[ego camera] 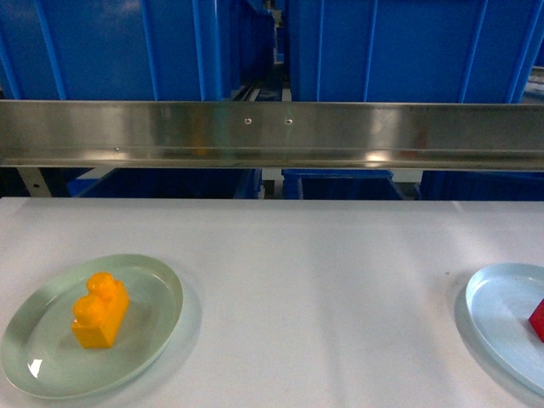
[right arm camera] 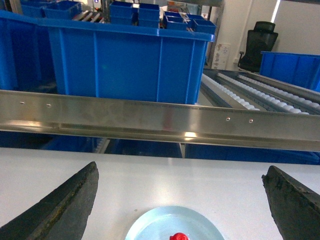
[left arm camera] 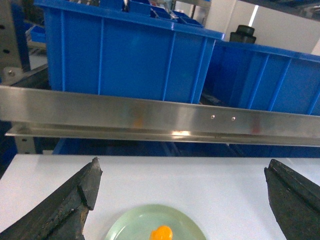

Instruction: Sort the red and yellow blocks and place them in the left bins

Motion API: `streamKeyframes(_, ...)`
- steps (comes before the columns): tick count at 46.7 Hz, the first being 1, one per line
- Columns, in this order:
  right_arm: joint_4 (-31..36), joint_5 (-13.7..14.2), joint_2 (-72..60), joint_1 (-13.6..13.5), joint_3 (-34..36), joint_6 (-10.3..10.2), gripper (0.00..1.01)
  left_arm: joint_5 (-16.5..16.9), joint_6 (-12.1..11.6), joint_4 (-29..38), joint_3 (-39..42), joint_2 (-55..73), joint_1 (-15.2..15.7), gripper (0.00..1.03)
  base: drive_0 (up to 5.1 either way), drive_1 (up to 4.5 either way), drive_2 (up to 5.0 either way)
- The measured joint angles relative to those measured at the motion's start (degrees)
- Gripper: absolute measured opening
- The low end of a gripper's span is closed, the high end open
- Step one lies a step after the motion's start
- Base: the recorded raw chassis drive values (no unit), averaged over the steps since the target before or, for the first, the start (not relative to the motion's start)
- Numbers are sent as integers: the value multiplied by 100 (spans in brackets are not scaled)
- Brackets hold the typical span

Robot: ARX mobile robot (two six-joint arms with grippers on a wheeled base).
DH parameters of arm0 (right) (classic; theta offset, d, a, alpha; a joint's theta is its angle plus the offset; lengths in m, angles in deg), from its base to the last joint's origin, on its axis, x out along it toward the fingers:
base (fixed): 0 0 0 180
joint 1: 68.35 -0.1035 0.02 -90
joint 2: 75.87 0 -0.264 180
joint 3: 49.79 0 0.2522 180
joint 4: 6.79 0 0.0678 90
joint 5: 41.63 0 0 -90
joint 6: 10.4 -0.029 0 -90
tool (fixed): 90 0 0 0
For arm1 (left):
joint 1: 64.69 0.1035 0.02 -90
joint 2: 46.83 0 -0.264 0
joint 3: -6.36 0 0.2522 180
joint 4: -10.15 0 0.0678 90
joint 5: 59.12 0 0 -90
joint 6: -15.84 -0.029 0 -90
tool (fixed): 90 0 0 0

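Observation:
The orange-yellow block (ego camera: 100, 311) stands on a pale green plate (ego camera: 161, 285) at the table's front left. Only a corner of the red block (ego camera: 538, 318) shows, on a pale blue plate (ego camera: 497, 310) at the right edge. Large blue bins (ego camera: 102, 47) stand behind the steel rail. My left gripper (left arm camera: 183, 170) is open above the table, and the yellow block (left arm camera: 161, 233) lies below and between its fingers. The right gripper (right arm camera: 181, 170) is open in the same way over the red block (right arm camera: 178, 236). Neither gripper shows in the head view.
A long steel rail (ego camera: 272, 132) crosses in front of the bins, above the far edge of the white table (ego camera: 323, 280). A second blue bin (ego camera: 408, 47) stands to the right. A roller conveyor (right arm camera: 260, 95) and a black chair (right arm camera: 257, 42) lie beyond.

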Motion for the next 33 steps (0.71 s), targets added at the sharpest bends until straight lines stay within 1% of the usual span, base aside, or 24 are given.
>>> streamKeyframes(2,221,-109,-463,109,-129,52,98,-4,-4,90,-197,352,-136,98,0,0,0)
streamKeyframes(4,260,-251,-870,219,-267,63,98,-11,-20,22,-376,627,-249,98,0,0,0)
streamKeyframes(8,409,-411,-1467,339,-476,138,98,-116,-70,87,-649,1139,-424,98,0,0,0)
streamKeyframes(10,492,-483,-1725,402,-586,142,98,-138,-98,138,-778,1359,-511,98,0,0,0)
streamKeyframes(13,566,-577,-2326,544,-960,162,98,-256,-177,289,-1123,1910,-693,98,0,0,0)
streamKeyframes(15,708,-627,-2608,588,-1117,162,98,-304,-223,321,-1335,2214,-785,98,0,0,0)
streamKeyframes(18,675,-645,-2938,605,-1362,197,98,-382,-297,472,-1504,2531,-876,98,0,0,0)
streamKeyframes(20,756,-693,-3329,610,-1589,210,98,-546,-420,570,-1709,2916,-997,98,0,0,0)
streamKeyframes(22,675,-750,-3580,610,-1749,240,98,-610,-498,651,-1845,3209,-1093,98,0,0,0)
streamKeyframes(25,669,-750,-3880,601,-1904,267,98,-699,-586,715,-1952,3473,-1182,98,0,0,0)
streamKeyframes(27,728,-750,-4105,562,-1987,317,98,-835,-684,822,-2013,3707,-1279,98,0,0,0)
streamKeyframes(30,588,-772,-4330,522,-2118,321,98,-964,-809,911,-2057,3947,-1373,98,0,0,0)
streamKeyframes(31,588,-778,-4367,522,-2129,321,98,-997,-824,922,-2061,3987,-1390,98,0,0,0)
streamKeyframes(32,623,-782,-4439,507,-2142,341,98,-1069,-901,979,-2059,4059,-1429,98,0,0,0)
streamKeyframes(33,645,-778,-4478,481,-2149,354,98,-1106,-929,1023,-2055,4094,-1451,98,0,0,0)
